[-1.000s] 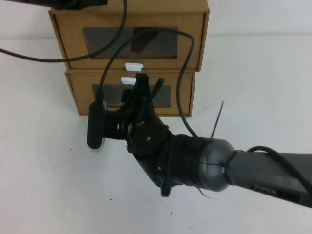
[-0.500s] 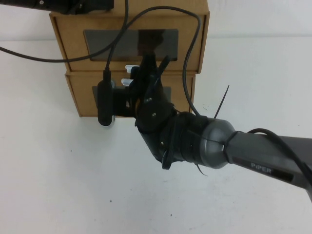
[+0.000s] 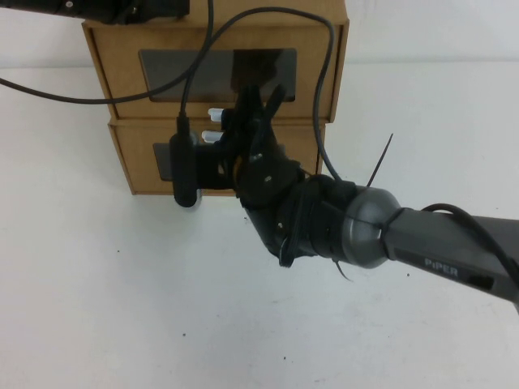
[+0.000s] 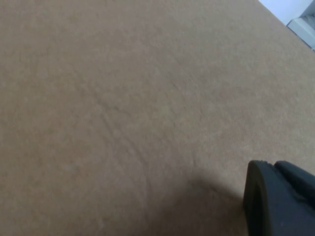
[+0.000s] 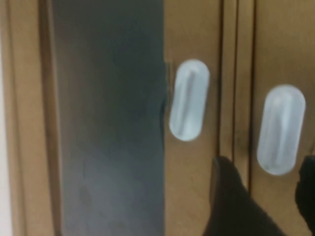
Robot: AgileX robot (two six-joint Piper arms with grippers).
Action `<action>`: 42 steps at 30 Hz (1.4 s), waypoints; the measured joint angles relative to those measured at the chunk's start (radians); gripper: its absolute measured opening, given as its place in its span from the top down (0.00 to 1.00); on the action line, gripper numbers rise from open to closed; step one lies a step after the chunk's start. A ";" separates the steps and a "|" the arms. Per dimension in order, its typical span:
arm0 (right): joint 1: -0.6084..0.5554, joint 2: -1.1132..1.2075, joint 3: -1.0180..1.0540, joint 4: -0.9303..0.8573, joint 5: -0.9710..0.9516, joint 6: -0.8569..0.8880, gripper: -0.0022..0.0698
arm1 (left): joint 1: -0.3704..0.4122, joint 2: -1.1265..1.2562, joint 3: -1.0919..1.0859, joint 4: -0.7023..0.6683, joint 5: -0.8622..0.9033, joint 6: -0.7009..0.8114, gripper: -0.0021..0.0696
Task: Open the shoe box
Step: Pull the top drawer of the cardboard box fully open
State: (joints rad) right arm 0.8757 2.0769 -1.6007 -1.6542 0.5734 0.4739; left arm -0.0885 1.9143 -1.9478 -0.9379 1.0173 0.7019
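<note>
Cardboard shoe boxes are stacked at the upper centre of the high view, the upper box (image 3: 113, 81) set on the lower box (image 3: 134, 166), both stood on the white tabletop (image 3: 97, 308). Each is laid with its long axis running left to right across the frame, and its windowed front is turned toward the bottom of the frame. A white tab is seen on each front: the upper tab (image 3: 217, 113) just above the seam, the lower tab (image 3: 212, 135) just below it. Both boxes are judged closed.

The right hand (image 3: 261, 99) is held close to the fronts at the centre of the frame, its fingers spread apart and nothing gripped. In the right wrist view one tab is framed in the gap ahead of the fingertips; which box it belongs to cannot be told. The approach is judged to be the step in hand. Next, the fingers would need to be advanced round that tab, closed on it, and the front drawn toward the bottom of the frame.

The left hand (image 3: 150, 10) is seen at the upper left, over the upper box; whether it is open or closed cannot be told.
</note>
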 joint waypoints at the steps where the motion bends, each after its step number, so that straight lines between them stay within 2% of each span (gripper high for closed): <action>1: -0.004 0.000 -0.002 0.000 0.000 0.000 0.59 | 0.000 0.000 0.000 0.000 0.000 0.000 0.97; 14: -0.021 0.035 -0.050 -0.008 -0.051 0.002 0.60 | 0.000 0.002 0.000 -0.002 0.000 0.000 0.97; 21: -0.033 0.051 -0.071 -0.017 -0.056 0.002 0.67 | 0.000 0.004 0.000 -0.004 0.000 0.000 0.97; 28: -0.035 0.071 -0.125 0.026 -0.059 0.004 0.70 | 0.000 0.003 0.000 -0.005 0.000 0.000 0.97; 33: -0.045 0.078 -0.137 0.012 -0.080 0.004 0.85 | 0.000 0.004 0.000 -0.009 0.001 0.000 0.97; 42: -0.045 0.080 -0.139 0.010 -0.082 0.004 0.84 | 0.000 0.006 0.000 -0.013 0.002 0.000 0.97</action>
State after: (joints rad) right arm 0.8305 2.1568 -1.7394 -1.6445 0.4914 0.4778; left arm -0.0885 1.9201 -1.9478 -0.9504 1.0197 0.7019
